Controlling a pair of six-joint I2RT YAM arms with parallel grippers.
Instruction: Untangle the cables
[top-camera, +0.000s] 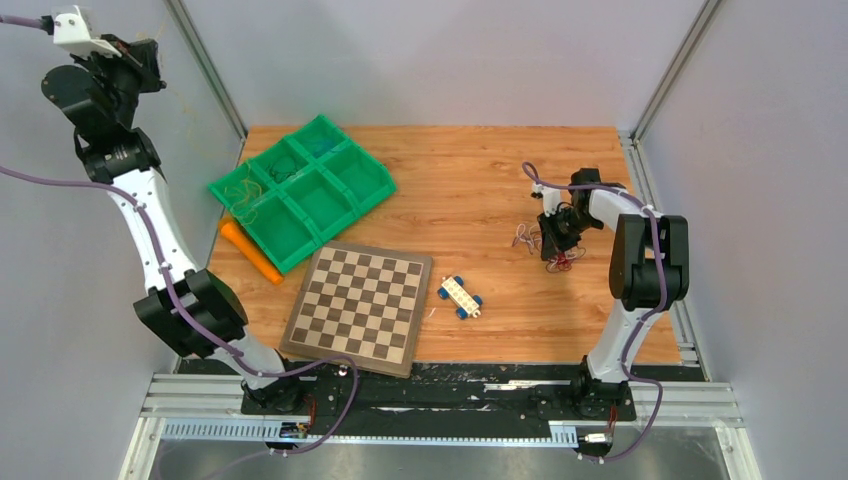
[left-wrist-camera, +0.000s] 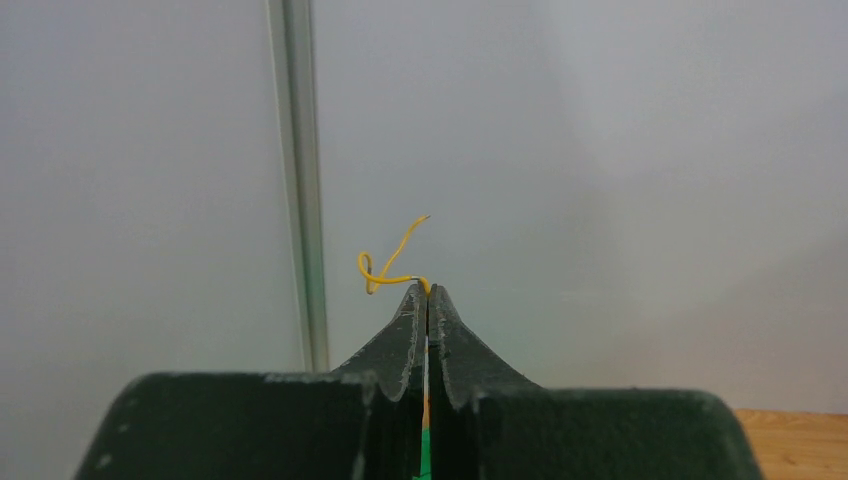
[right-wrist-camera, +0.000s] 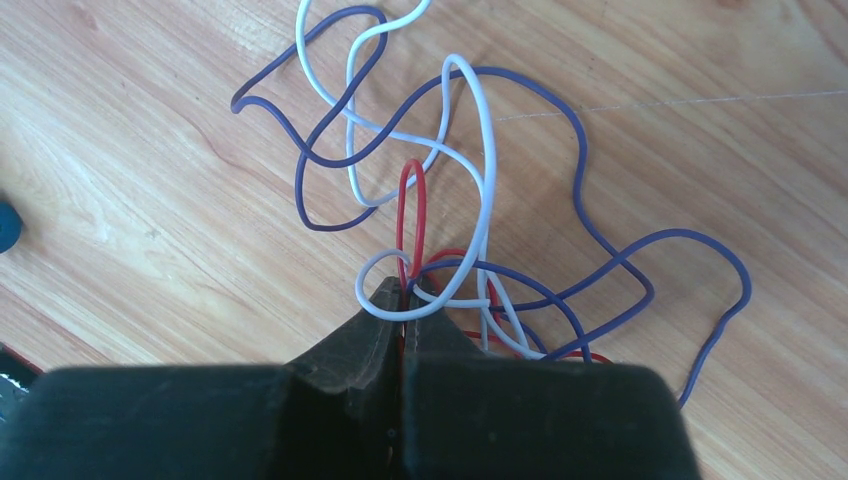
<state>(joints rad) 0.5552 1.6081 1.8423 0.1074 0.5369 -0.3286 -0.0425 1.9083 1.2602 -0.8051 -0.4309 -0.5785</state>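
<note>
A tangle of cables (top-camera: 545, 245) lies on the wooden table at the right. In the right wrist view it shows as a red cable (right-wrist-camera: 412, 215), a white cable (right-wrist-camera: 470, 200) and a purple-blue cable (right-wrist-camera: 600, 250) looped through each other. My right gripper (right-wrist-camera: 407, 290) is down on the tangle, shut on the red cable, with a white loop round its tips. My left gripper (left-wrist-camera: 429, 289) is raised high at the far left, shut on a yellow cable (left-wrist-camera: 388, 265) whose curled end sticks out past the tips.
A green compartment tray (top-camera: 302, 190) with thin wires inside stands at the back left, an orange stick (top-camera: 250, 250) beside it. A chessboard (top-camera: 360, 305) and a small wheeled toy (top-camera: 460, 296) lie near the front. Grey walls enclose the table.
</note>
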